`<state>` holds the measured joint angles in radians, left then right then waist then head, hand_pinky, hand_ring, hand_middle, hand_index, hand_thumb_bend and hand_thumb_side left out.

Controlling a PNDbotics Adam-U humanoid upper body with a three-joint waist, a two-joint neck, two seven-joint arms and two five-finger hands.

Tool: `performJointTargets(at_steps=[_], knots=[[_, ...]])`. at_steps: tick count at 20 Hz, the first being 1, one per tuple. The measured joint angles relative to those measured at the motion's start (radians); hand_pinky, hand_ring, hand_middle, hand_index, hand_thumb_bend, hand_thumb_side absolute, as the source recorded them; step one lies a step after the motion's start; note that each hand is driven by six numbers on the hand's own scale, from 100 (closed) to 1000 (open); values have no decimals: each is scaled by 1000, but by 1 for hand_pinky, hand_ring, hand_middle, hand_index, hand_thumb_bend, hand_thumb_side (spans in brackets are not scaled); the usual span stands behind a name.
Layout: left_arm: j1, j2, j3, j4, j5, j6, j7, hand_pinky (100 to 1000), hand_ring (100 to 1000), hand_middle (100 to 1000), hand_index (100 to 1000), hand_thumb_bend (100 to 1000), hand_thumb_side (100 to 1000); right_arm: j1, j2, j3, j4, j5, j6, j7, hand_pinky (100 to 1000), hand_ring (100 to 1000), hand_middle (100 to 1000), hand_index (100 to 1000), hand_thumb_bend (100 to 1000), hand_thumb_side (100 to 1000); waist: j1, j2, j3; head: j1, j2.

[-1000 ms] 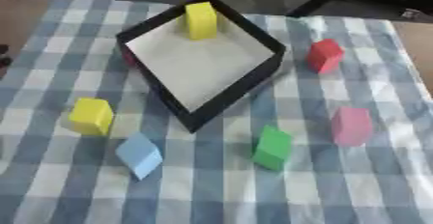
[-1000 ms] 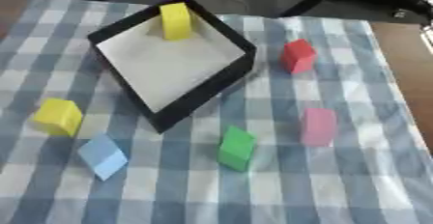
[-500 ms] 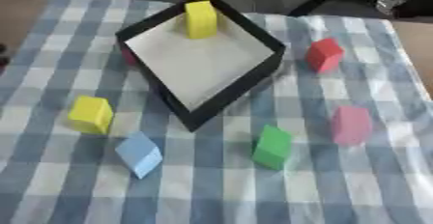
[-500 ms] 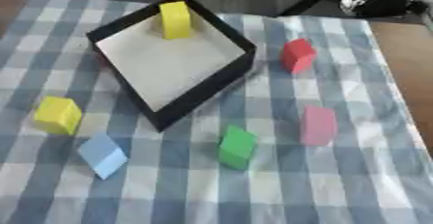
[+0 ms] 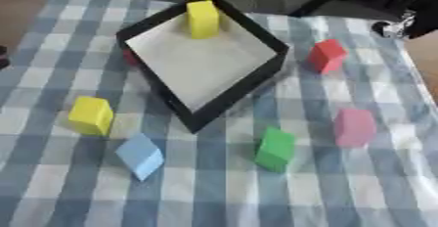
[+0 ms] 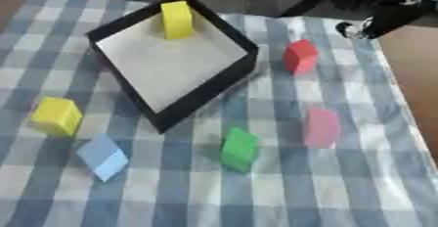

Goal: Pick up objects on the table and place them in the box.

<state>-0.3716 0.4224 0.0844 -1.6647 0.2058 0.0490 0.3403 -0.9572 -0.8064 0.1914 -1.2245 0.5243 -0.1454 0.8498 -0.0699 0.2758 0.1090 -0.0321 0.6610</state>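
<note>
One hand (image 6: 376,23), the right, is seen at the upper right of the frame above the bench (image 6: 359,182) edge; whether its fingers are spread cannot be told. A yellow block (image 5: 203,19) is stood inside the black box (image 5: 256,81). Outside it are laid a red block (image 5: 326,55), pink block (image 5: 353,127), green block (image 5: 275,149), blue block (image 5: 140,156) and second yellow block (image 5: 91,116).

A black box (image 5: 256,81) holds one tall yellow block (image 5: 203,19); red (image 5: 326,55), pink (image 5: 353,127), green (image 5: 275,148), blue (image 5: 140,155) and yellow (image 5: 91,115) blocks lie around it.
</note>
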Motion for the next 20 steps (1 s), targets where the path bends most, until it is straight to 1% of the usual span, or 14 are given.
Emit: performJointTargets(at_steps=[3,5,6,7,8,10,16,17,19,20], knots=[[0,0,0,0,0,0,-1,752,725,821,856,433,702,0,-1,8,-24,-5,-12,15,927,895,855,901,207,315,0,0,0,-2,0],[0,0,-1,0,0,1,-1,752,725,820,856,432,703,0,-1,14,-32,-18,-20,23,929,897,857,902,209,294,0,0,1,-4,0],[0,0,-1,0,0,1,-2,752,725,820,855,431,703,0,-1,18,-36,-26,-23,27,929,898,859,902,209,290,0,0,1,-5,0],[0,0,-4,0,0,2,-2,752,725,820,855,431,703,0,-1,21,-40,-34,-27,30,929,898,860,902,216,304,0,0,2,-5,0],[0,0,-6,0,0,2,-3,752,725,820,855,431,703,0,-1,25,-45,-42,-30,33,929,898,860,902,213,281,0,0,2,-5,0],[-2,0,-6,0,0,3,-5,752,725,820,854,431,703,-1,-1,32,-53,-52,-35,37,930,900,862,903,217,272,0,0,3,-6,0],[-11,0,-6,0,0,4,-5,752,726,820,853,430,703,-1,2,51,-68,-55,-52,52,930,902,870,907,225,269,0,2,10,-14,-5],[-13,0,-6,-1,1,4,-5,752,726,820,852,430,704,-1,2,52,-68,-55,-53,52,930,902,869,907,224,270,0,4,12,-15,-6],[-16,0,-6,-2,2,4,-5,752,726,820,852,429,705,-2,6,55,-68,-53,-56,49,930,904,872,910,216,269,0,18,16,-19,-10],[-17,0,-7,-3,3,4,-5,752,726,820,852,429,706,-2,11,56,-68,-51,-58,47,931,907,877,912,231,260,0,24,16,-21,-14]])
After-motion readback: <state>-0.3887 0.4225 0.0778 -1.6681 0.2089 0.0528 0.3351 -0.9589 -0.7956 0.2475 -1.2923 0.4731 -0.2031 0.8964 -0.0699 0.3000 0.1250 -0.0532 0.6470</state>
